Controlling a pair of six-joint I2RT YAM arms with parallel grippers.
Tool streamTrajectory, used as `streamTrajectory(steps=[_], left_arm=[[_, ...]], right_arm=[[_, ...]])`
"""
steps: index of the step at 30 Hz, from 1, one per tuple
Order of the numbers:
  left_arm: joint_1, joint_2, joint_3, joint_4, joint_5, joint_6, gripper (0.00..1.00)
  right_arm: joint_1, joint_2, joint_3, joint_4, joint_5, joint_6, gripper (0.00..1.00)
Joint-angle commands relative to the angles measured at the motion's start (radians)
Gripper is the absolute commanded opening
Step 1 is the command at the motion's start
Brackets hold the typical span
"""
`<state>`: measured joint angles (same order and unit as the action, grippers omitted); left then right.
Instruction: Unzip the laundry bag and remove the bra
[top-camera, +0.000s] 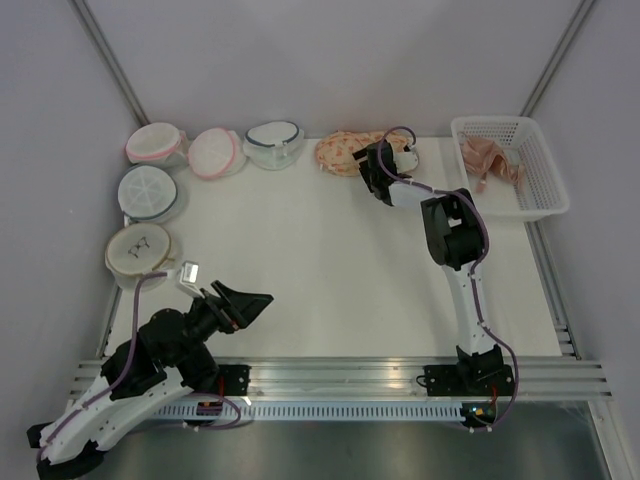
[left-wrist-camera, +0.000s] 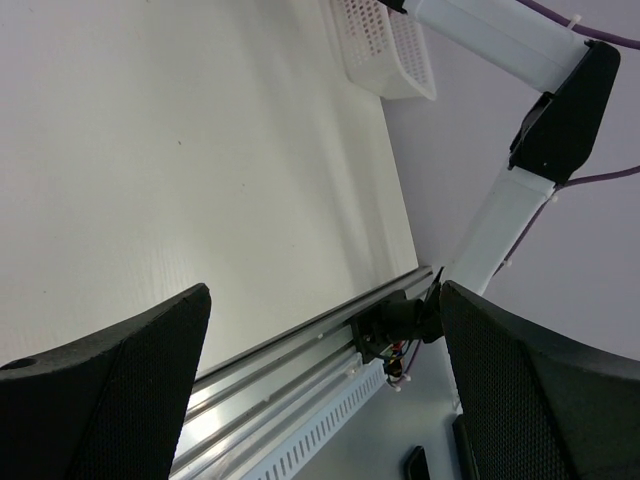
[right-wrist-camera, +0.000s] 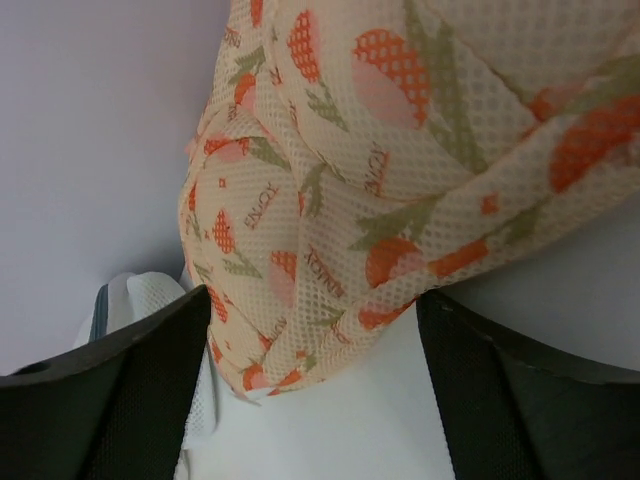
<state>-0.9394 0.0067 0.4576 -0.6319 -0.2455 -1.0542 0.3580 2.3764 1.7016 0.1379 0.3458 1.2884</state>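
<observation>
The laundry bag (top-camera: 343, 151) is seen at the far edge of the table (top-camera: 320, 250), right of the middle. Its right end is covered from above by the right gripper (top-camera: 370, 160). In the right wrist view the bag's end is framed between that gripper's widely parted fingers; whether they touch the cloth cannot be told. What the bag holds is hidden by printed mesh. The left gripper (top-camera: 250, 312) is held released near the near left corner, grasping nothing.
</observation>
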Motion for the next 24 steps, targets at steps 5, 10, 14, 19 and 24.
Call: streamTrajectory(steps=[5, 10, 14, 19, 24], left_arm=[[-0.002, -0.063, 0.087, -0.104, -0.072, -0.01, 1.0], [-0.001, -0.065, 0.092, -0.132, -0.087, -0.018, 1.0], [-0.001, -0.065, 0.079, -0.127, -0.095, -0.027, 1.0], [-0.002, -0.065, 0.069, -0.124, -0.084, -0.026, 1.0], [-0.002, -0.065, 0.065, -0.123, -0.058, -0.023, 1.0]], right_arm=[[0.006, 0.228, 0.243, -0.11, -0.016, 0.053, 0.5], [-0.005, 0.207, 0.226, -0.051, -0.082, -0.069, 0.18], [-0.01, 0.002, 0.008, 0.02, -0.088, -0.233, 0.03], [-0.01, -0.284, -0.317, -0.007, -0.03, -0.477, 0.0], [0.016, -0.607, -0.463, -0.193, 0.171, -0.745, 0.0]])
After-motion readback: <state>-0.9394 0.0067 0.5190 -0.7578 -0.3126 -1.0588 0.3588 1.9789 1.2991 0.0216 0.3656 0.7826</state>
